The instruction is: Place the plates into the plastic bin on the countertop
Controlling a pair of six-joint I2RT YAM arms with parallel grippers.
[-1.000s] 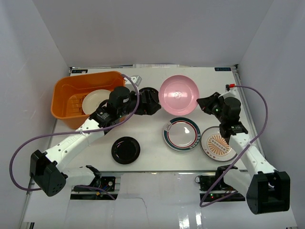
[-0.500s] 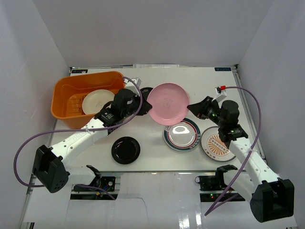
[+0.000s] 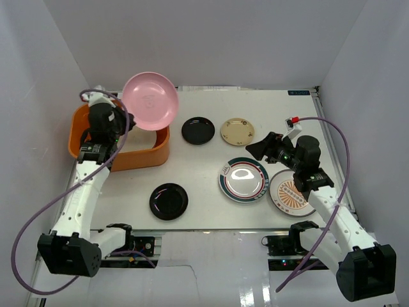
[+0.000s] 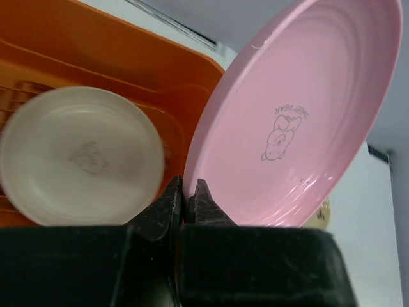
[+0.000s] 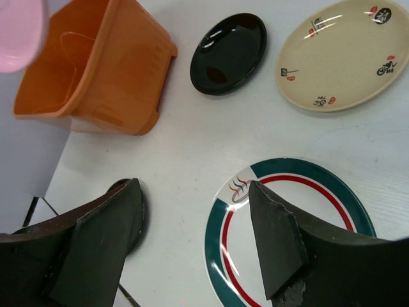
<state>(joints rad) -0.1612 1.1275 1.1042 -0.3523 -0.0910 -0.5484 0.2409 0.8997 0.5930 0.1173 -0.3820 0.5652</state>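
On the countertop point(image 3: 204, 166), a glossy black plate point(image 3: 169, 201) is being left at seven o'clock and a sunburst plate point(image 3: 289, 194) at four. A green-and-red-rimmed plate point(image 3: 243, 180) is lying just beside the latter, toward the centre. Over that rimmed plate the right gripper point(image 5: 193, 188) is being held with its fingers spread apart, nothing between them. Farther back, a second black plate point(image 3: 197, 130) and a cream plate point(image 3: 237, 131) are being left side by side at about twelve. At ten o'clock one pale plate point(image 4: 80, 157) is being kept in the plastic bin point(image 3: 144, 157). Above the bin's far right corner the pink plate point(image 4: 300, 121) is being held tilted on edge, its lower rim clamped tight in the left gripper point(image 4: 185, 195). The plate is being judged stiff, glazed and slippery, light but breakable. A rim hold is being judged best, and a low release inside the bin is being advised.
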